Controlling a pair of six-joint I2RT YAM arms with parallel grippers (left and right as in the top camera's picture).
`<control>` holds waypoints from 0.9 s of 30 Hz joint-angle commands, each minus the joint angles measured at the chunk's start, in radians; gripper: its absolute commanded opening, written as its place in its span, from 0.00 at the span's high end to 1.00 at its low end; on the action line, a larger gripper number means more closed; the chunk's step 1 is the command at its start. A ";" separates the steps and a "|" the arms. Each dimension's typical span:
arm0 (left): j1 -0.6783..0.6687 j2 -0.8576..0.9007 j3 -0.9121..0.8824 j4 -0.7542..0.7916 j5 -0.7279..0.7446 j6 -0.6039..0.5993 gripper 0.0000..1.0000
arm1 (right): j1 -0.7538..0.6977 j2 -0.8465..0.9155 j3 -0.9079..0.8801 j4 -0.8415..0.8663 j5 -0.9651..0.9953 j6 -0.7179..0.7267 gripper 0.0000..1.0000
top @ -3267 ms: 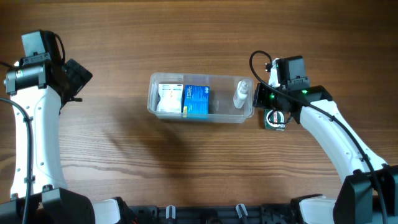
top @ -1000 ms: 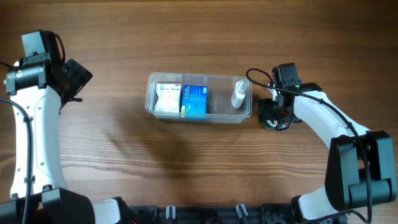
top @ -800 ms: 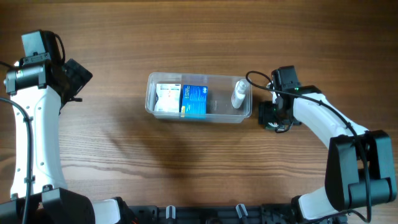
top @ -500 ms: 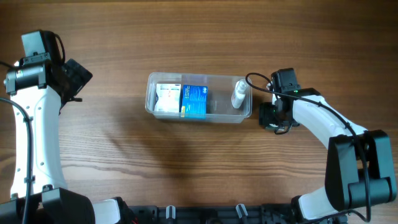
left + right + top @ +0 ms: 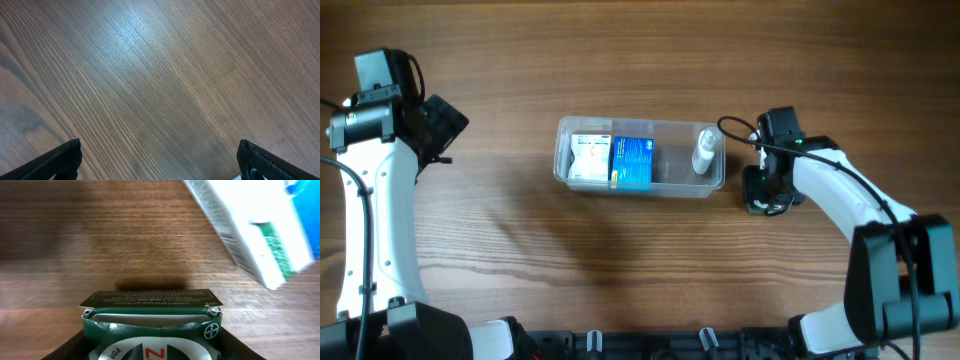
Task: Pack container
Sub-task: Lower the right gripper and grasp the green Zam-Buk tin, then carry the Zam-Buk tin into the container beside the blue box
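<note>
The clear container [image 5: 665, 124] sits mid-way across the wooden table [image 5: 620, 280]. The right gripper [image 5: 761, 190] pinches a dark green box [image 5: 150, 327] just off its right end. The left gripper [image 5: 441, 124] hangs spread near the left edge.

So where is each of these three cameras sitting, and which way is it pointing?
Overhead: fixed above the table, looking straight down on the container, the left gripper and the right gripper.
Left wrist: mounted at the left wrist, facing bare wood; only its two fingertips show, spread wide.
Right wrist: mounted at the right wrist, facing the tabletop past the dark green box its fingers clamp; a white box shows upper right.
Shared: overhead and right wrist both take in the right gripper; all three show the wooden table.
</note>
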 commanded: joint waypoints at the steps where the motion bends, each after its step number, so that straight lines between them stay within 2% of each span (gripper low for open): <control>1: 0.005 -0.013 0.014 -0.001 0.002 0.000 0.00 | -0.002 -0.093 0.097 -0.071 0.007 0.002 0.51; 8: 0.005 -0.013 0.014 -0.001 0.002 0.000 0.00 | -0.002 -0.211 0.208 -0.216 -0.007 0.030 0.52; 13: 0.005 -0.013 0.014 -0.001 0.002 0.000 0.00 | -0.002 -0.265 0.293 -0.303 -0.132 0.087 0.54; 20: 0.005 -0.013 0.014 -0.001 0.002 0.000 0.00 | 0.043 -0.275 0.294 -0.304 -0.205 0.108 0.60; 27: 0.005 -0.013 0.014 -0.001 0.002 0.000 0.00 | 0.228 -0.275 0.312 -0.238 -0.192 0.209 0.60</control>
